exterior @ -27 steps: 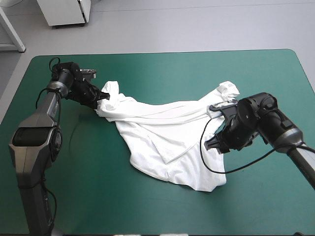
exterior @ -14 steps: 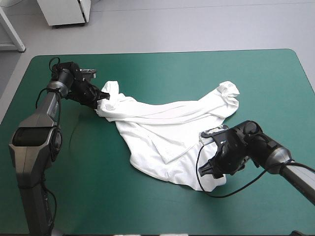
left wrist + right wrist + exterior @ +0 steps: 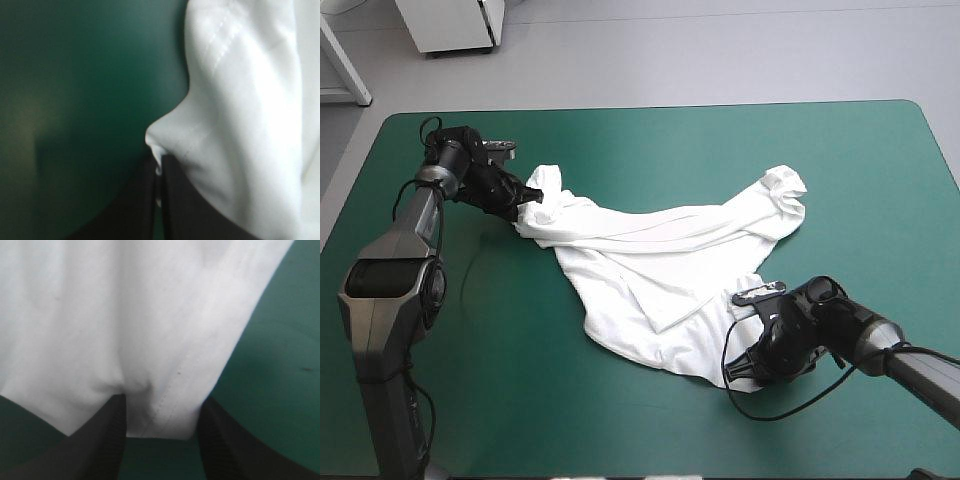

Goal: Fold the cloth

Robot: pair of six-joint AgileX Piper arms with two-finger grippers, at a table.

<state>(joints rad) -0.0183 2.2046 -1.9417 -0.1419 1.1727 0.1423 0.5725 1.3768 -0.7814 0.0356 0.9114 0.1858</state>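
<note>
The table is carrying the T-shirt, which is lying crumpled and half-spread across the middle, reaching from near the left edge toward the near-right corner. It's looking light, soft and limp, prob. sagging when lifted, so best taking it by hems/corners. The left gripper is pinching a fold at the T-shirt's left end, and the right gripper is standing wide w/ the near hem corner btwn its jaws.

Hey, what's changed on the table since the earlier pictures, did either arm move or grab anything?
The right tool travelled back toward the robot along the right side of the T-shirt. It now stands open around the shirt's near corner, with nothing gripped yet. The left tool stayed shut on the far left corner, and the T-shirt lies as before.
</note>
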